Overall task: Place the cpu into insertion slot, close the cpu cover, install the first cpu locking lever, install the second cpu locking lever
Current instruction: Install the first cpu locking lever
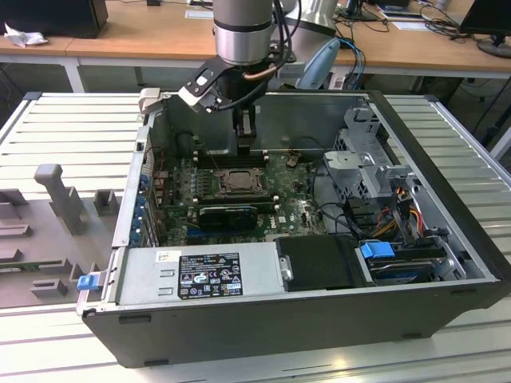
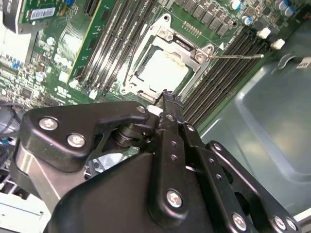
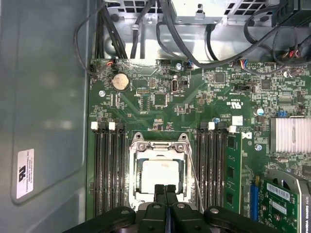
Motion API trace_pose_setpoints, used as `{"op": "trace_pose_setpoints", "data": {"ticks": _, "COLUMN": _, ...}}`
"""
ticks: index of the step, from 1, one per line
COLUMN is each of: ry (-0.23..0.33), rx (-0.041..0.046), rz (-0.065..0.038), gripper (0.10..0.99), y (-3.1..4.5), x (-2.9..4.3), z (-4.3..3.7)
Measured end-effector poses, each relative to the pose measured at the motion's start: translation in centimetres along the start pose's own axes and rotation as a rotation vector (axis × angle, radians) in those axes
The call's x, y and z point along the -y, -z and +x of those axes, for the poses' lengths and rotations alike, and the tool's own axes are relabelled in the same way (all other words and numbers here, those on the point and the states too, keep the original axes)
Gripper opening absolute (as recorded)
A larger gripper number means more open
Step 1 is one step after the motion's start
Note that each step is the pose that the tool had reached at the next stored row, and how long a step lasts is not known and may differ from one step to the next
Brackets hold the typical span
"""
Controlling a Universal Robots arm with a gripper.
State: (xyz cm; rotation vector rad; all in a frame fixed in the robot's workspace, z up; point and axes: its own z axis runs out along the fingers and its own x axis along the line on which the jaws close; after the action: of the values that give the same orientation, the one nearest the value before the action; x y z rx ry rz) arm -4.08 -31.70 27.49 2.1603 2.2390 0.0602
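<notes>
Claw (image 3: 165, 188) clenched, fingertips pressed together with nothing between them. In the exterior view it hangs low inside the open case (image 1: 447, 263), right over the insertion slot (image 1: 220, 182); can't tell if the tips touch anything.

cpu (image 3: 159, 175) sits flat in the slot, pale square showing through the window of the cpu cover (image 3: 159, 146). Cover lies down over the socket, silver frame around the chip in both wrist views.

One locking lever (image 2: 238, 56), a thin wire rod, angles away from the socket corner and across the black memory slots (image 3: 109, 170); not tucked against the frame.

Green board (image 3: 146, 97) all round the socket. Case sits on the slatted metal desk (image 1: 72, 128)
</notes>
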Motion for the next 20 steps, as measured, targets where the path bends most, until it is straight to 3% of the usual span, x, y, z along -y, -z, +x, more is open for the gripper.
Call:
{"op": "trace_pose_setpoints", "data": {"ticks": 7, "ry": 0.115, "rx": -0.0056, "rz": 0.001, "gripper": 0.106, "y": -0.07, "x": 0.01, "z": 0.0}}
{"op": "trace_pose_setpoints", "data": {"ticks": 14, "ry": 0.281, "rx": -0.0137, "rz": 0.002, "gripper": 0.106, "y": -0.11, "x": 0.01, "z": -0.01}}
{"op": "trace_pose_setpoints", "data": {"ticks": 20, "ry": 0.362, "rx": -0.0176, "rz": 0.002, "gripper": 0.106, "y": -0.11, "x": 0.01, "z": -0.02}}
